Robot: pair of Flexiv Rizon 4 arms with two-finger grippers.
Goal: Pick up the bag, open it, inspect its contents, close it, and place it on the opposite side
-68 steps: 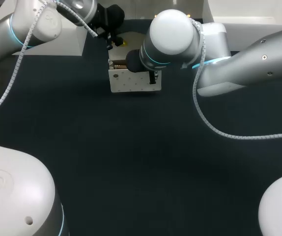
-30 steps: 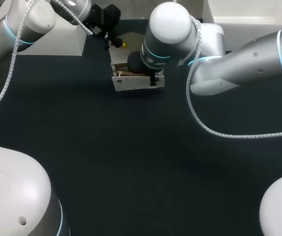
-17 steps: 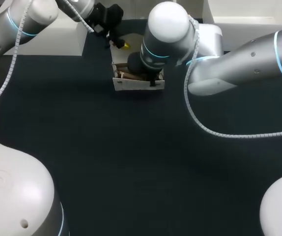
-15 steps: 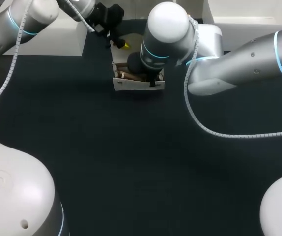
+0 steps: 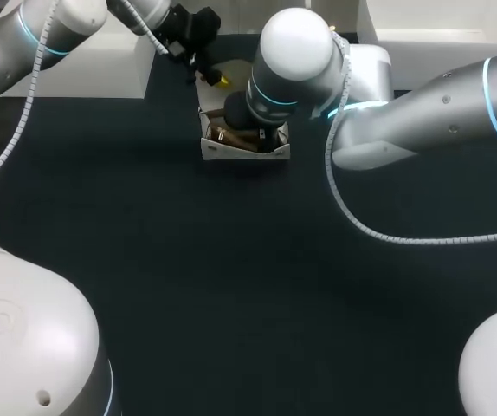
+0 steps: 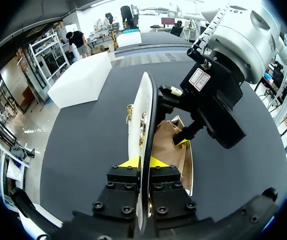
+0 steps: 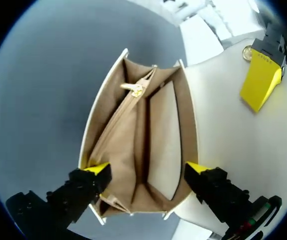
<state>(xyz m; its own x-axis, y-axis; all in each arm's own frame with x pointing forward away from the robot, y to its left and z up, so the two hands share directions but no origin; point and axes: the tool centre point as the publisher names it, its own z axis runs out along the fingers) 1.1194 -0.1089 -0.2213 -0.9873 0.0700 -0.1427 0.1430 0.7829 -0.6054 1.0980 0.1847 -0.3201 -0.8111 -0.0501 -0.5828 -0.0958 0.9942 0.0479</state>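
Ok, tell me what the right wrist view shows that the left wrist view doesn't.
Only the right wrist view: straight down into the open bag, its centre divider and gold zip pull. Only the left wrist view: the right arm above the bag. Both: the white flap, the left hand on its edge, tan lining, a yellow tip of the right hand.

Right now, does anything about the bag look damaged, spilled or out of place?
Nothing stands out. The bag stands open, its flap held upright in the left gripper; the tan lining looks whole and nothing has spilled.
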